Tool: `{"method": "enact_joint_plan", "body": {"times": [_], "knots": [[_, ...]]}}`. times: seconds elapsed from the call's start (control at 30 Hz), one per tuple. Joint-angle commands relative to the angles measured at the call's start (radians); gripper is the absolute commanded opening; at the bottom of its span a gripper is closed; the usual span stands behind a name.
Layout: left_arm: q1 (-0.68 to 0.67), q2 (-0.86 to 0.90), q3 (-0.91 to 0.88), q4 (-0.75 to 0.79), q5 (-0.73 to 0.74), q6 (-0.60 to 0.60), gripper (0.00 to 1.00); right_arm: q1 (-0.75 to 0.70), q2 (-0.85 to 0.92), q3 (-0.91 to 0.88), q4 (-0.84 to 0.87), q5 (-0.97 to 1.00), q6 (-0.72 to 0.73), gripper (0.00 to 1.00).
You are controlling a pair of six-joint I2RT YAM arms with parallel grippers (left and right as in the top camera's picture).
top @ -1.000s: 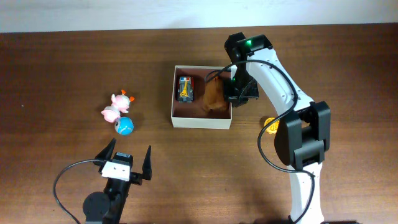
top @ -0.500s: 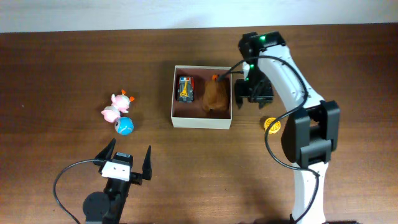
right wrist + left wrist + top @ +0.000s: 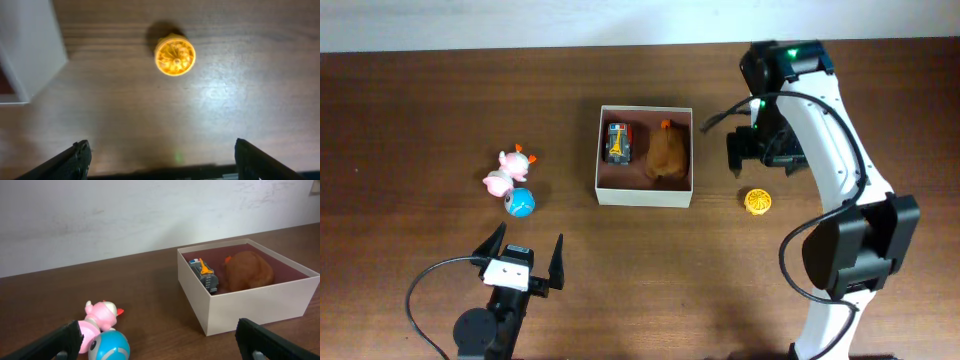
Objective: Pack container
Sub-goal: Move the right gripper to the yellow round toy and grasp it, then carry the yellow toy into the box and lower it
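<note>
The container (image 3: 643, 195) is a square cream-walled box at mid-table, with a small toy car (image 3: 618, 142) and a brown plush toy (image 3: 667, 155) lying inside. My right gripper (image 3: 763, 158) hangs open and empty just right of the box, above a round orange toy (image 3: 758, 201). In the right wrist view the orange toy (image 3: 174, 55) lies ahead of the right gripper (image 3: 162, 157), with the container's wall (image 3: 30, 45) at the left. My left gripper (image 3: 526, 248) rests open near the front edge. Beyond the left gripper (image 3: 159, 340), the left wrist view shows the container (image 3: 260, 305).
A pink toy (image 3: 505, 172) and a blue ball (image 3: 520, 202) lie together left of the box. In the left wrist view the blue ball (image 3: 110, 347) and the pink toy (image 3: 97, 320) sit close to the left finger. A pale wall runs along the table's far edge.
My right gripper opened, left the brown plush toy in the container, and moved right, out of the box to above the orange toy. The left arm stayed still.
</note>
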Motion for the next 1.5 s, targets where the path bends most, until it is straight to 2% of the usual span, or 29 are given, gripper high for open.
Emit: {"method": "enact_joint_plan", "body": {"times": [0.0,0.17,0.5,0.77,1.17,1.47], "knots": [[0.005,-0.008,-0.005,0.001,0.008,0.013,1.0,-0.023,0.005,-0.14,0.071,0.021,0.011,0.86],[0.005,-0.008,-0.005,0.001,0.008,0.013,1.0,-0.039,0.005,-0.322,0.267,-0.005,0.006,0.86],[0.005,-0.008,-0.005,0.001,0.008,0.013,1.0,-0.043,0.006,-0.509,0.503,-0.002,-0.008,0.86],[0.005,-0.008,-0.005,0.001,0.008,0.013,1.0,-0.044,0.006,-0.578,0.578,0.0,-0.008,0.85],[0.005,-0.008,-0.005,0.001,0.008,0.013,1.0,-0.093,0.006,-0.578,0.637,0.031,-0.011,0.66],[0.005,-0.008,-0.005,0.001,0.008,0.013,0.99,-0.103,0.006,-0.578,0.641,0.031,-0.012,0.37]]}}
